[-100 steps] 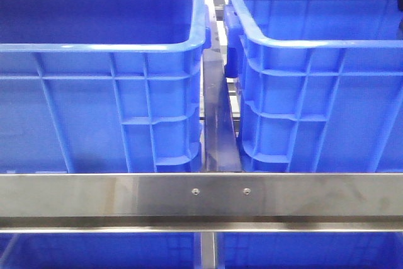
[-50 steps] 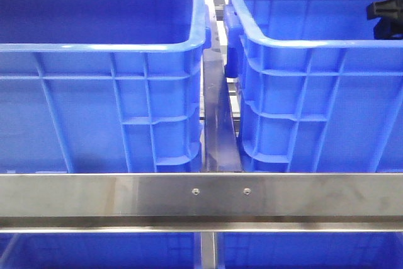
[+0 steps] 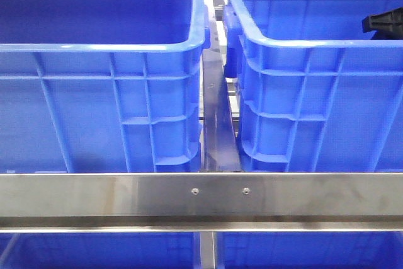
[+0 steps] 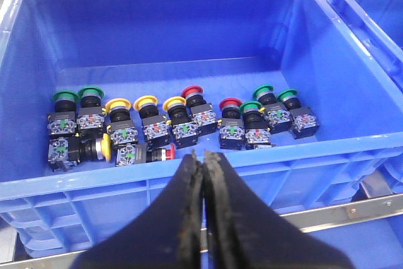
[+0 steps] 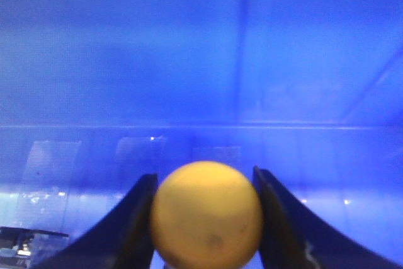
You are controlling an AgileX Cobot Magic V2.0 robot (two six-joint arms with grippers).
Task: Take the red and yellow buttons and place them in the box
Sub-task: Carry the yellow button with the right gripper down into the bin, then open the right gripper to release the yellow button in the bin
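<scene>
A yellow button (image 5: 206,214) sits clamped between the two dark fingers (image 5: 129,231) of the right gripper (image 5: 204,218), its round cap filling the gap so that both fingers press against its sides. Behind it there is the blurred blue inner wall and floor of a bin, with part of another black button block at the lower left. From the front, a black piece of the right arm (image 3: 384,23) shows at the far edge, inside the right blue bin (image 3: 315,92).

The left gripper (image 4: 203,162) hangs just outside the near wall of the other blue bin (image 4: 189,36), its black fingers pressed together with nothing between them. On that bin's floor lies a row of push buttons on small contact blocks: green-capped ones (image 4: 65,97) at either end, yellow-capped ones (image 4: 145,101) and red-capped ones (image 4: 230,103) between. Two more lie tipped on their sides nearer the gripper. A steel rail (image 3: 201,196) crosses in front of both bins.
</scene>
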